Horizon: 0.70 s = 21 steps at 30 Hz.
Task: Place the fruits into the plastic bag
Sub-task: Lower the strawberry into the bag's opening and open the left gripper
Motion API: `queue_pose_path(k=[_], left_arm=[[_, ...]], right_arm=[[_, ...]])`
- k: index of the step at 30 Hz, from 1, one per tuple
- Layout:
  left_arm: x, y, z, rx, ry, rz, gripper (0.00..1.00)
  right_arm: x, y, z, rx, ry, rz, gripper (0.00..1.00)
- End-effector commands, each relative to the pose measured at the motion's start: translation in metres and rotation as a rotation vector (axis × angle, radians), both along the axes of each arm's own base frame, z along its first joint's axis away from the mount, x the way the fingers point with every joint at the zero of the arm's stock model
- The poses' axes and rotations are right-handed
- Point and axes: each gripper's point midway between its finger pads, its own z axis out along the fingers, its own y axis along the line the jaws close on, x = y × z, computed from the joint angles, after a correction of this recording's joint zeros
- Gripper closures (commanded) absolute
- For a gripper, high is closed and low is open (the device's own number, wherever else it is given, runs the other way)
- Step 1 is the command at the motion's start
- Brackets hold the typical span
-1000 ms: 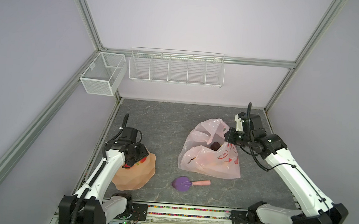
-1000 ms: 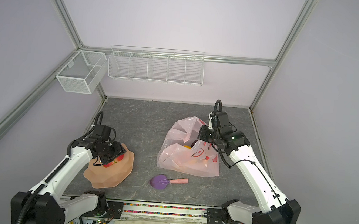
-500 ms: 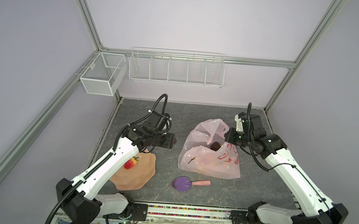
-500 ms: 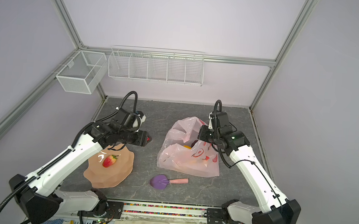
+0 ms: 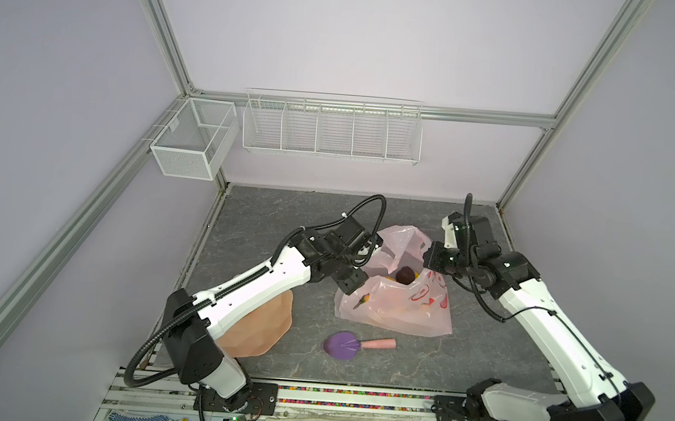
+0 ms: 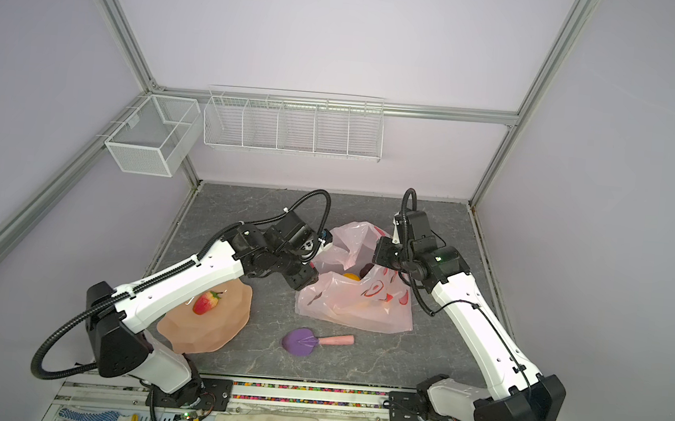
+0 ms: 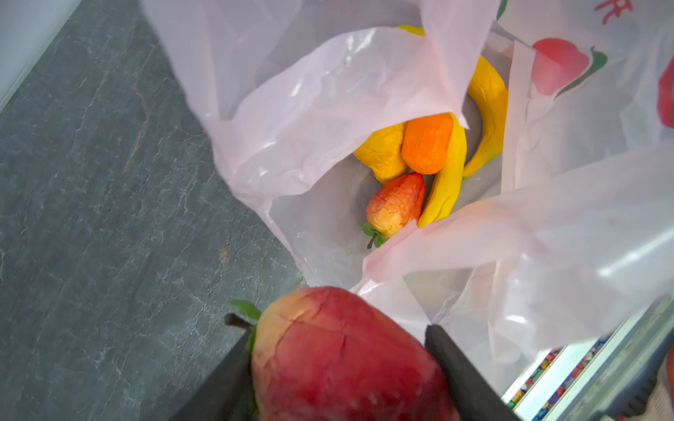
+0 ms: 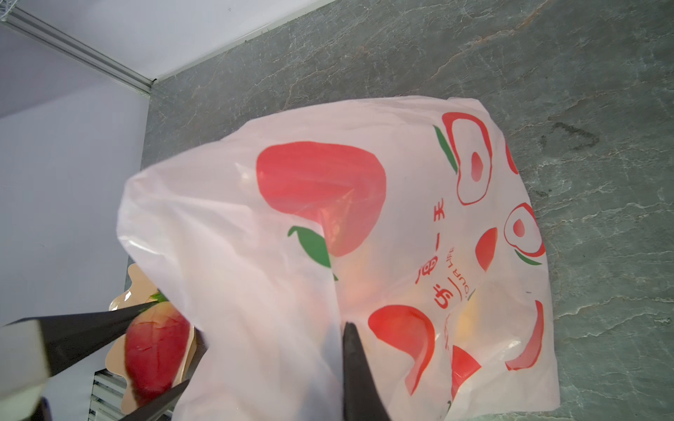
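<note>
The pale pink plastic bag (image 5: pixel 397 312) (image 6: pixel 360 309) lies mid-table with its mouth held up. My right gripper (image 5: pixel 427 262) (image 6: pixel 380 255) (image 8: pixel 346 328) is shut on the bag's upper edge. My left gripper (image 5: pixel 354 290) (image 6: pixel 304 279) (image 7: pixel 343 331) hangs at the bag's mouth, shut on a red-yellow apple-like fruit (image 7: pixel 339 357) (image 8: pixel 157 342). Inside the bag lie yellow bananas (image 7: pixel 488 98), an orange piece (image 7: pixel 426 144), another red-yellow fruit (image 7: pixel 395 204) and a dark maroon ball (image 5: pixel 405 274). One more red-yellow fruit rests in the bowl.
The peach scalloped bowl (image 5: pixel 267 330) (image 6: pixel 225 326) sits front left, partly under my left arm. A purple scoop with a pink handle (image 5: pixel 343 344) (image 6: pixel 301 340) lies in front of the bag. White wire baskets (image 5: pixel 330 127) hang on the back wall.
My left arm has swung from the bowl across to the bag's mouth, carrying the red-yellow fruit. The right arm and the bag have stayed put.
</note>
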Motion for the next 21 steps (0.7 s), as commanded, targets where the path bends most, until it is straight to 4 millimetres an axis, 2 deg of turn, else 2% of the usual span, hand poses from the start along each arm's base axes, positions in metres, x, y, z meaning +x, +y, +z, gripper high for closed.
queue_pose_path(k=[1,9,16,21], left_arm=[[0.002,-0.004,-0.010,0.084,-0.006,-0.086,0.72],[0.012,-0.022,-0.027,0.170,-0.011,-0.162,0.73],[0.041,-0.032,-0.043,0.263,-0.078,-0.159,0.75],[0.046,-0.053,-0.048,0.243,-0.061,-0.199,0.75]], right_arm=[[-0.002,-0.002,0.009,-0.002,-0.022,0.007,0.94],[-0.002,0.000,0.009,0.000,-0.021,0.011,0.94],[-0.003,0.001,0.008,0.001,-0.014,0.024,0.94],[-0.003,0.001,0.008,0.001,-0.008,0.025,0.94]])
